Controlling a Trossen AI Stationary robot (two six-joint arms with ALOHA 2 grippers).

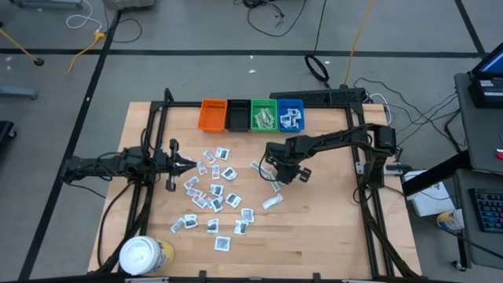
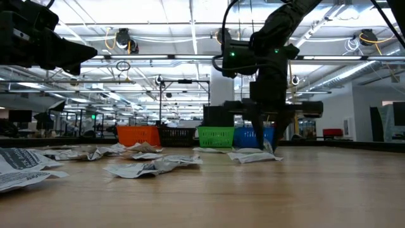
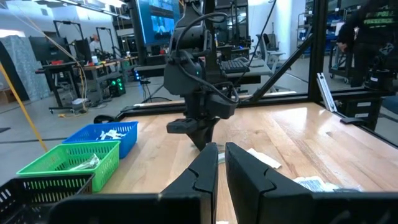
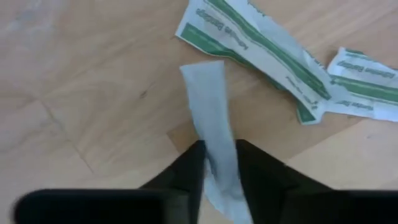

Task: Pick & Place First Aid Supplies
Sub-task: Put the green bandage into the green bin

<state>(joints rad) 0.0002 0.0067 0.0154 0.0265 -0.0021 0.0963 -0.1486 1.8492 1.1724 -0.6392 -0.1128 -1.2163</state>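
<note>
**Operator:** First aid supplies (image 1: 211, 191): report location.

**Technician:** Most packets lie loose on the wooden table (image 1: 330, 236), scattered between the two arms, left of centre in the high view. A few pale green-white strip wrappers (image 4: 261, 46) lie close to the right gripper. More packets sit inside the green bin (image 1: 262, 115) and the blue bin (image 1: 290, 115) at the far edge of the table.

**Operator:** Right gripper status.

**Technician:** Right gripper (image 4: 219, 163) is lowered to the table near its centre, pointing down. Its two dark fingers (image 4: 180, 171) are closed narrowly on one pale strip wrapper (image 4: 211, 106), which extends out past the fingertips over the wood.

**Operator:** Left gripper status.

**Technician:** Left gripper (image 1: 189, 164) hangs above the left edge of the scattered packets, aimed toward the right arm. Its fingers (image 3: 252, 174) stand nearly together with a narrow gap, holding nothing.

**Operator:** Other items.

**Technician:** Orange bin (image 1: 212, 115) and black bin (image 1: 237, 115) stand in the same row, left of the green bin. A white-lidded yellow tub (image 1: 144, 255) stands at the near left corner of the table.
</note>
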